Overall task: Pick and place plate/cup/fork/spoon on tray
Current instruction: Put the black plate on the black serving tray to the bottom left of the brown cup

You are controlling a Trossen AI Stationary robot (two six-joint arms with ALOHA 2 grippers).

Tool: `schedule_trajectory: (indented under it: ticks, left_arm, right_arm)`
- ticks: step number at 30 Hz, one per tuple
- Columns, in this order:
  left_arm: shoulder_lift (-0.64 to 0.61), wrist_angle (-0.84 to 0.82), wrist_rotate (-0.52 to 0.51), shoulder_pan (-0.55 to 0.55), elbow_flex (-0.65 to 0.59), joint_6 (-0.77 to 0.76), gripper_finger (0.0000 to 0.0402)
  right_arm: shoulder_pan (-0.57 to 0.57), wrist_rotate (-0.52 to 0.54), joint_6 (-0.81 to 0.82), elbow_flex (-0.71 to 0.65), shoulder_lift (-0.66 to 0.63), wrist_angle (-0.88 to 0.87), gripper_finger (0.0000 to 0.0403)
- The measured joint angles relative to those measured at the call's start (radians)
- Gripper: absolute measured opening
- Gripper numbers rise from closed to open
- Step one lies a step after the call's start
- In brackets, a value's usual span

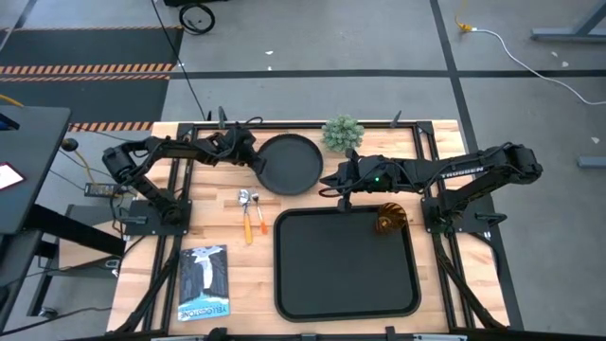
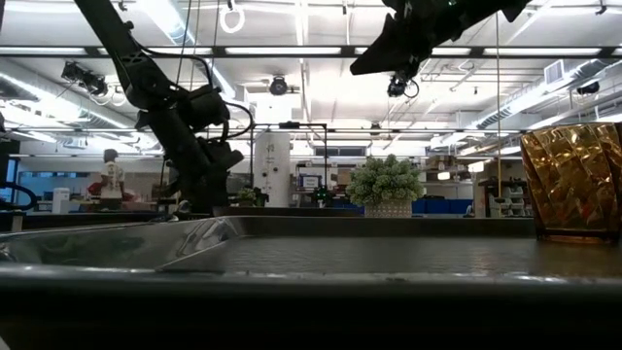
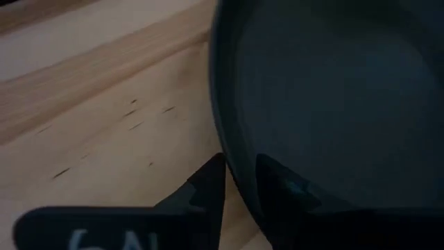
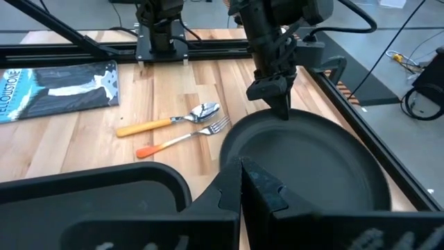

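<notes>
The round black plate (image 1: 289, 163) lies on the wooden table, just beyond the far edge of the black tray (image 1: 280, 265). My left gripper (image 1: 250, 153) is at the plate's left rim and is still closing on it. My right gripper (image 1: 331, 182) is shut and empty, hovering by the plate's right side above the tray's far edge. The amber cup (image 1: 390, 218) stands upright in the tray's far right corner. The spoon (image 4: 173, 119) and the fork (image 4: 182, 139) lie side by side on the table to the left of the tray. My left gripper straddles the plate's raised rim (image 3: 231, 154) at its left side, one finger outside the rim and one finger (image 3: 281, 189) inside over the plate's floor. The fingers come from the table's left, slanting down. The plate looks level; I cannot tell whether it is lifted.
A green spiky plant ball (image 1: 343, 133) stands at the table's far edge, to the right of the plate and a little behind it. A booklet (image 1: 204, 281) lies near the front left. The tray's floor apart from the cup is bare.
</notes>
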Motion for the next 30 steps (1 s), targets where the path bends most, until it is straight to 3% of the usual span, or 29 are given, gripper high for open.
schedule_trajectory:
  ticks: [9,17,25,30]
  left_arm:
    - [0.0,0.024,-0.004,0.0,0.0,-0.002,0.0014]
    - [0.0,0.11,-0.01,0.0,-0.001,-0.017,0.0015]
    - [0.0,0.088,0.208,0.02,0.076,-0.024,0.0011]
    - [0.0,-0.081,0.226,-0.038,0.177,0.026,0.0012]
  right_arm:
    - [0.0,0.0,-0.004,0.0,0.0,-0.001,0.0008]
    - [0.0,0.0,-0.001,0.0,0.0,-0.001,0.0008]
    - [-0.001,0.0,0.0,0.0,-0.012,-0.05,0.0008]
    - [-0.001,0.03,0.02,0.0,-0.074,-0.143,0.0008]
